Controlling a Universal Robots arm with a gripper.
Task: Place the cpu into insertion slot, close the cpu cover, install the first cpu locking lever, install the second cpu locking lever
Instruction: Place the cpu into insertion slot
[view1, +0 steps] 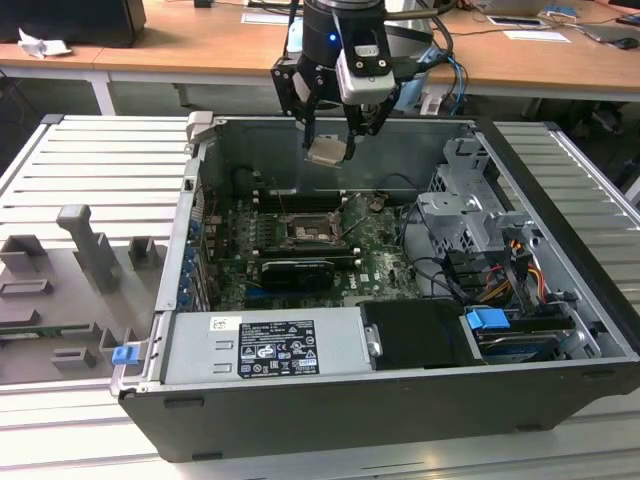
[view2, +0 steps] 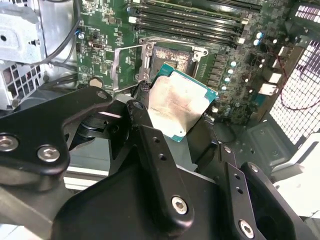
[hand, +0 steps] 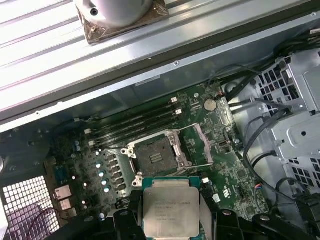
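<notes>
Where the exterior view's left side lies, a grey moulded tray (view1: 80, 262) rests on the ribbed metal tabletop (view1: 100, 160), well apart from the insertion slot (view1: 310, 228) and outside the open computer case (view1: 300, 405) that holds it. Inside the case, the slot sits on the green circuit board (view1: 375, 255), and in both wrist views its dark square lies uncovered inside the silver rim (view2: 172, 60) (hand: 156, 157). The long memory slots (view1: 300, 196) run just beside the slot, on the side toward the case's back wall.

The gripper (view1: 330, 146) hangs above the slot. Its black fingers (view2: 150, 145) are pinched on two opposite edges of the cpu (view1: 326, 152). The chip is in the air, apart from the slot and not seated, with its pale metal top facing the wrist cameras (view2: 180, 107) (hand: 171, 207). In the second wrist view it looks tilted against the board.

The cpu cover (hand: 204, 142) is swung up off the slot, standing at the slot's edge on the side toward the drive cage (view1: 470, 215). In the second wrist view its thin silver frame (view2: 118, 70) shows just beside the slot.

To the exterior view's right of the slot stands that grey drive cage, with dark cables (view1: 440, 275) looping between it and the board.
</notes>
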